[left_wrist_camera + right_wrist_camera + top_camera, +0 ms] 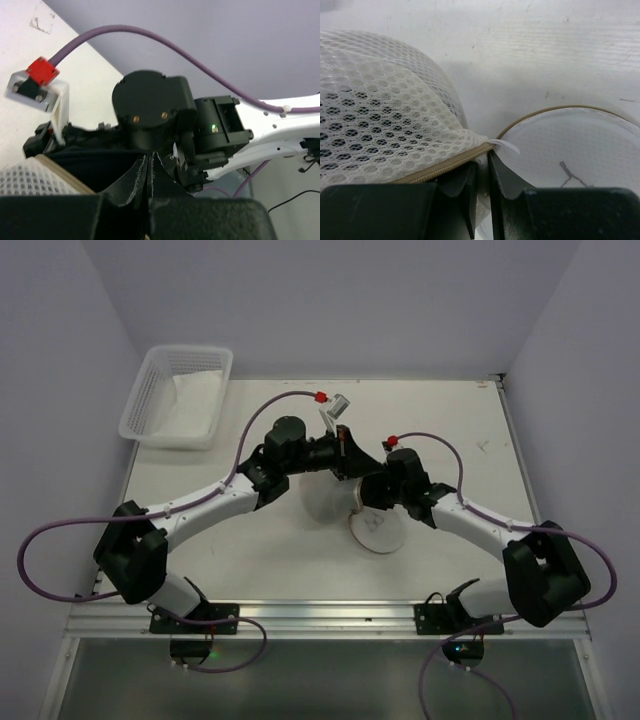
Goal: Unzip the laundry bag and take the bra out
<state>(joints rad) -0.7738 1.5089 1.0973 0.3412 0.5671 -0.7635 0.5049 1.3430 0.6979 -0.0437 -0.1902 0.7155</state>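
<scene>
The bag point(322, 498) sits unzipped mid-tabletop point(460, 430), lid point(378, 530) flopped open. Right jaws pinch its zipper rim point(445, 167); left jaws are clamped on something dark, probably the bra point(100, 162). Next up: left pulls it out while right holds the bag down.

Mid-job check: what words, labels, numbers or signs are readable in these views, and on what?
No readable words or numbers in any view.
Round white mesh laundry bag, flat lid: small black line drawing, no lettering.
White table: faint dark smudge, not legible as text.
</scene>
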